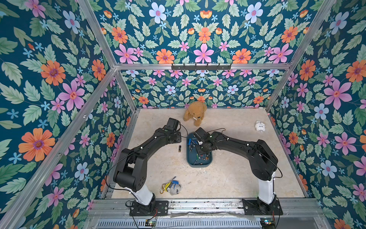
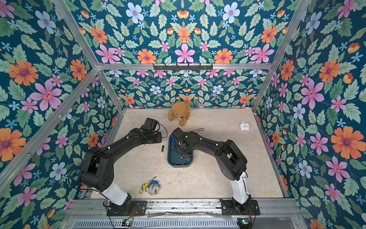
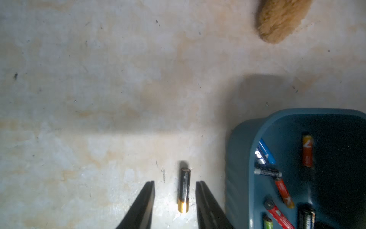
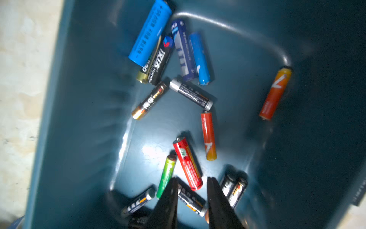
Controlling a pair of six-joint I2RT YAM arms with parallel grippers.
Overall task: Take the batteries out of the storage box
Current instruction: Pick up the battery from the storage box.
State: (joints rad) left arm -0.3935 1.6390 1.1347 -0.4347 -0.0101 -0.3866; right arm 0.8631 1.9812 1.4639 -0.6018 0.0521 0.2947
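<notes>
Right wrist, black batt (image 4: 147, 68) marked "deli"

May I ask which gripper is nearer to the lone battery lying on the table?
The left gripper: its fingers flank the lone battery without touching. The right gripper hangs over the storage box.

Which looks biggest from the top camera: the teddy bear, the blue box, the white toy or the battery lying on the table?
1. Blue storage box.
2. Teddy bear.
3. White plush toy.
4. Lone battery.
</notes>
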